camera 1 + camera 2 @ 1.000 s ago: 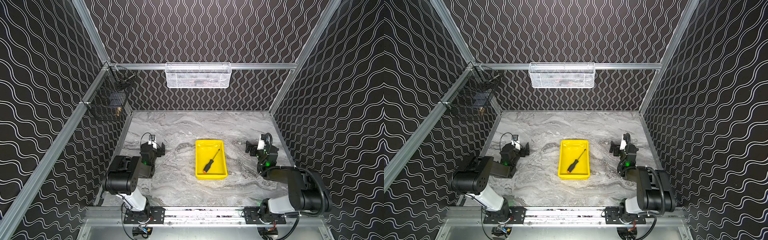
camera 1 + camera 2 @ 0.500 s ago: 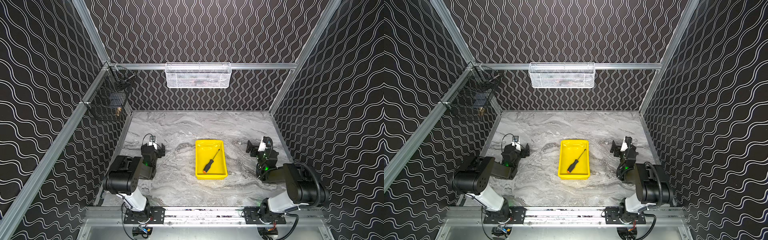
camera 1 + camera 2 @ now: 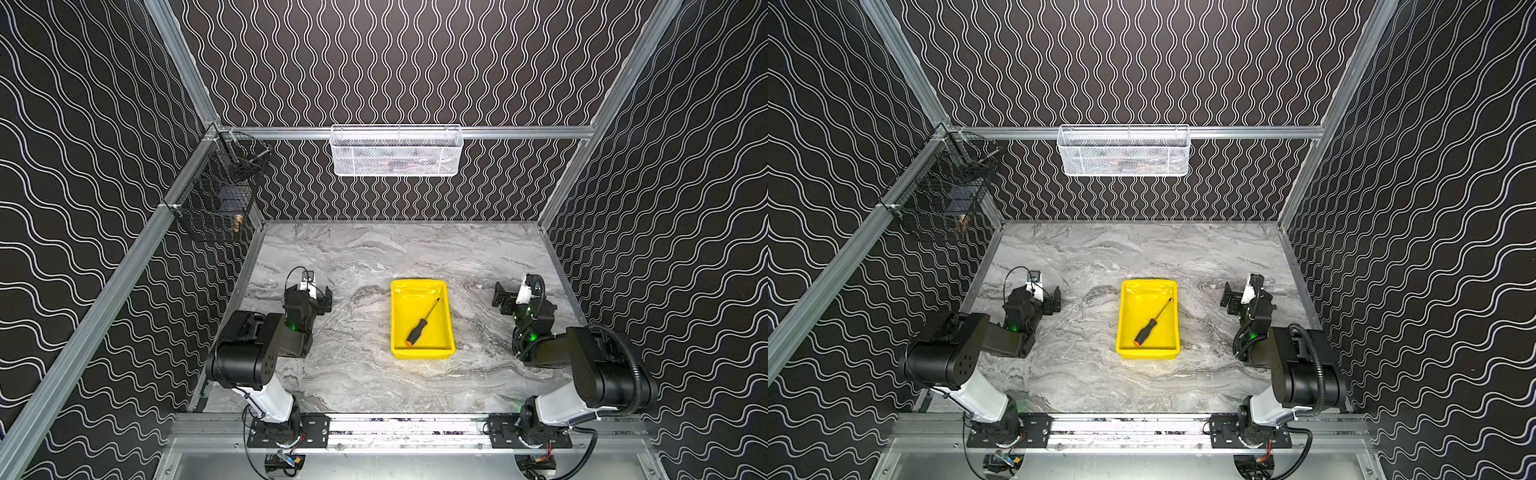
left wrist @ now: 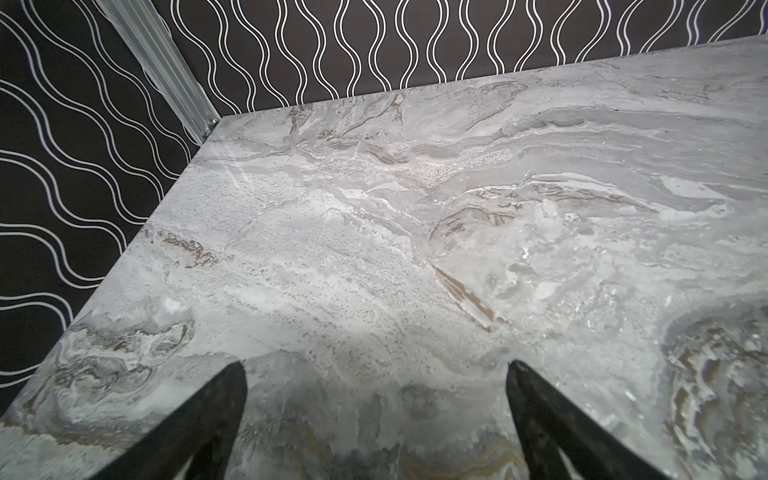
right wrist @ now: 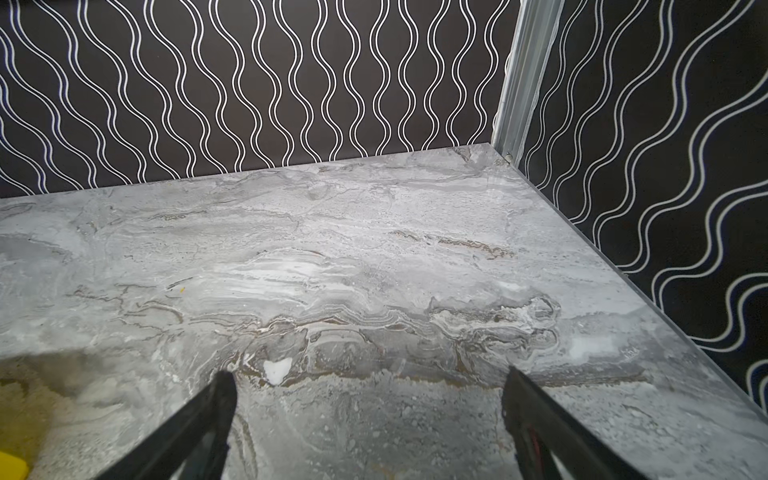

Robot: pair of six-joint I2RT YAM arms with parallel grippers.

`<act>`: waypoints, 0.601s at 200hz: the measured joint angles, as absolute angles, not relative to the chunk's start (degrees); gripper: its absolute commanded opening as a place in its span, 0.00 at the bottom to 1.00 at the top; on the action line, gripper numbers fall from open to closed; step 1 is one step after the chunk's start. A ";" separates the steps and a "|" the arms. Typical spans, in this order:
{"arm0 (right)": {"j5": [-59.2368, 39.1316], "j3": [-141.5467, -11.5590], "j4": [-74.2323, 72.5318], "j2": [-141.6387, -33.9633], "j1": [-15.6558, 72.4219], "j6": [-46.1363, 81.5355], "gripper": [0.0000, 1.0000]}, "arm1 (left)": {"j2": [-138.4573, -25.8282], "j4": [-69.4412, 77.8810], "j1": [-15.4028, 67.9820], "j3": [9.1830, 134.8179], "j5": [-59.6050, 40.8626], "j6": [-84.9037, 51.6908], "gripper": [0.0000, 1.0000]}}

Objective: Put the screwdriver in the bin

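We see the screwdriver [image 3: 422, 324] lying diagonally inside the bin [image 3: 420, 354], with the left gripper [image 4: 376, 365] and right gripper [image 5: 369, 373] both open, empty and well apart from it over the surface [image 3: 365, 257], so the only risk we judge is a stray arm sweep knocking the bin.

- I see a grey marbled worktop [image 3: 374, 257] spanning the cell floor in both top views, its far edge meeting the patterned back wall [image 3: 395, 199]
- One loose thing sits directly on it: the yellow bin [image 3: 423, 353], lying flat, roughly midway between the side edges
- My left wrist view gives me the worktop [image 4: 374, 208] running into a wall corner
- My right wrist view shows the worktop [image 5: 332, 249] with a yellow corner of the bin [image 5: 10, 465] at the frame edge
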State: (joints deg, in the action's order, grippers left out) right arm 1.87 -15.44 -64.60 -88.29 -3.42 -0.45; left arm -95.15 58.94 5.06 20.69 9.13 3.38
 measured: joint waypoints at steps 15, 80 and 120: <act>1.87 -15.44 -64.60 -88.29 -3.42 -0.45 1.00 | -95.15 58.94 5.06 20.69 8.93 3.38 0.99; 1.87 -15.44 -64.60 -88.29 -3.42 -0.43 0.99 | -95.15 58.54 4.29 20.99 7.29 3.38 0.99; 1.87 -15.44 -64.60 -88.29 -3.42 -0.43 1.00 | -95.15 58.52 4.23 20.99 7.20 3.38 0.99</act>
State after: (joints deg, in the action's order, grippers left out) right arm 1.87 -15.44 -64.60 -88.29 -3.42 -0.43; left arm -95.15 58.52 4.23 20.99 7.20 3.38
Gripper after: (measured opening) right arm 0.994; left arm 0.987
